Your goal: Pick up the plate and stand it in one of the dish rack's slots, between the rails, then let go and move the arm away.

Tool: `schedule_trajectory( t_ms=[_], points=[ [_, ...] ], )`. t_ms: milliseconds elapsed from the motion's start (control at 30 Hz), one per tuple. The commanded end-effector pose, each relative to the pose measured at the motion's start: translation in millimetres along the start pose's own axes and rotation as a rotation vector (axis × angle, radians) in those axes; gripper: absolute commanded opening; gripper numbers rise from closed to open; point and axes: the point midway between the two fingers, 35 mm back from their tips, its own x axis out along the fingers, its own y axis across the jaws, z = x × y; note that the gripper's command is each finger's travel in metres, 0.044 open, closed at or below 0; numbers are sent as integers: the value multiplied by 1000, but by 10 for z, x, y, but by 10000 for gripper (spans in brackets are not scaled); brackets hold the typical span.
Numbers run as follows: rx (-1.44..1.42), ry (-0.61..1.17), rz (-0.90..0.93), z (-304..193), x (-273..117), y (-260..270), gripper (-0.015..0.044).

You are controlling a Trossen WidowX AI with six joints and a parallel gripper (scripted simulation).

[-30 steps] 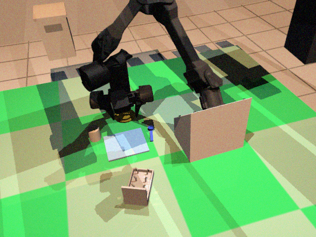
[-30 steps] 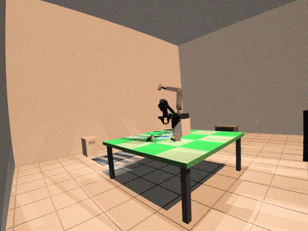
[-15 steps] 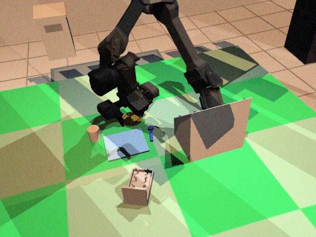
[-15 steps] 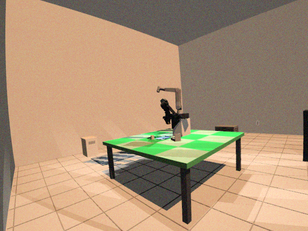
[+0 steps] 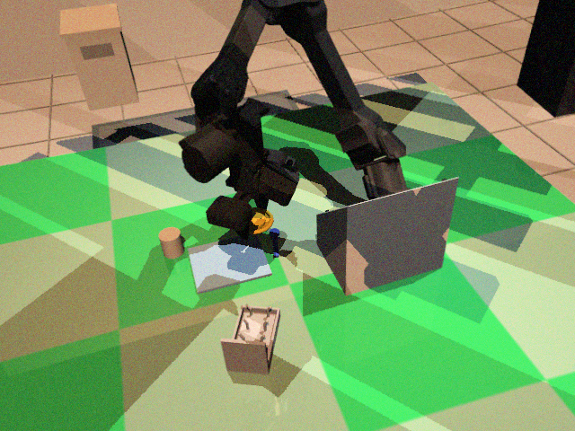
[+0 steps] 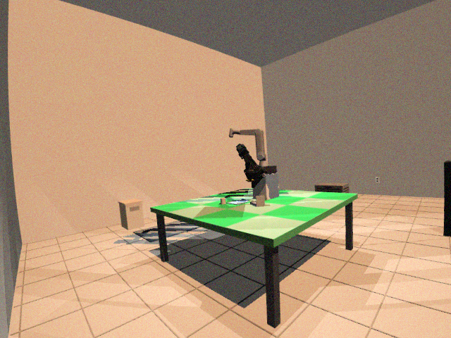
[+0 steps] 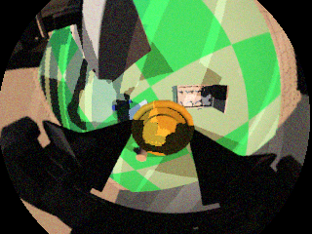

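Observation:
The round orange-yellow plate [image 5: 262, 221] [image 6: 250, 179] [image 7: 158, 128] is held above the table, steeply tilted in the top view and face-on in the wrist view. My gripper [image 5: 256, 218] [image 7: 162, 128] is shut on the plate, with a dark finger at each side of it in the wrist view. The wooden dish rack [image 5: 245, 356] [image 6: 260, 201] [image 7: 189, 98] stands on the table, apart from the plate, with small pegs inside and a tall end wall. It is nearer to the top view than my gripper. The fingers' exact contact with the rim is dark and partly hidden.
A large box-like block [image 5: 399, 236] [image 6: 272, 186] [image 7: 122, 44] stands beside the arm's base. A pale flat panel [image 5: 208, 271] lies between gripper and rack. A tan cylinder [image 5: 172, 244] [image 6: 223, 201] [image 7: 140, 157] stands beside the panel, and a small blue object [image 5: 275, 241] lies at its other side.

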Motion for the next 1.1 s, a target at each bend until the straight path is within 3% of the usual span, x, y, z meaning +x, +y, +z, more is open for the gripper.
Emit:
schedule_trajectory(
  t_ms=[0,367,1067],
  points=[
    [-155,-3,0,96,9,-6,0],
    [-232,-17,-1,148,38,-6,0],
    [51,-457,-153,370,689,-84,0]
  ],
)
